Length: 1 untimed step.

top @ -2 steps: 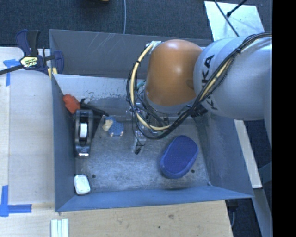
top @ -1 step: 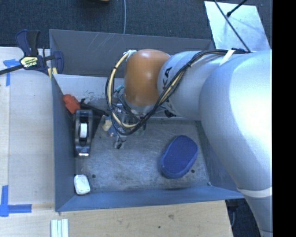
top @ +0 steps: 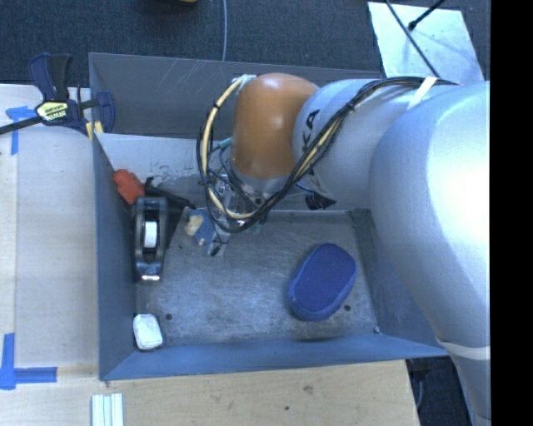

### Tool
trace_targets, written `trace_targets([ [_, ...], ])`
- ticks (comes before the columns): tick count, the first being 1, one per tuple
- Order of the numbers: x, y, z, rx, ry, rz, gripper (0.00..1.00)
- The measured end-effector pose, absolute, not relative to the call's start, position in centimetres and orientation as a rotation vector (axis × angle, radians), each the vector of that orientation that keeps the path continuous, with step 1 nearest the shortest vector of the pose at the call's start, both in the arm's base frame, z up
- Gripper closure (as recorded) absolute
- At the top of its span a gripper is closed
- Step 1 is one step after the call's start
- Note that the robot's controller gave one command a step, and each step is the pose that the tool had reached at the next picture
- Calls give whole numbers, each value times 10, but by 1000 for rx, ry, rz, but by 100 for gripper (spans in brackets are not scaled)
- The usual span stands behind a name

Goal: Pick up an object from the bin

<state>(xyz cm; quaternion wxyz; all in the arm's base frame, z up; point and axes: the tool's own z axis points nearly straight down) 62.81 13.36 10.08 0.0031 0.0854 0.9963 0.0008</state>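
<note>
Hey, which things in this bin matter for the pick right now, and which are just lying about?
In play: gripper, grey bin, small beige piece nearest the gripper.
Lying about: black tape dispenser, blue oval pad, white block, orange thing.

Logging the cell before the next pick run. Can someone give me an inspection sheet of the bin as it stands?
Surface: grey bin floor, scuffed, mostly bare in the middle.
Job's things: small pale piece near the back wall, nearest to the gripper; nothing seen held.
Clutter: black tape dispenser along the left wall; orange thing in the back left corner; small white block front left; blue oval thing right of centre.
Gripper: gripper low at the back of the bin, just right of the small pale piece.
Cables: yellow and black cables loop round the orange wrist cover.
Surroundings: dark floor behind the bin.
</note>
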Motion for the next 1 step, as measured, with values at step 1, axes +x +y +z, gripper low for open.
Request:
trace_targets([
  [1, 625, 154, 109, 739, 3047, 4, 0],
])
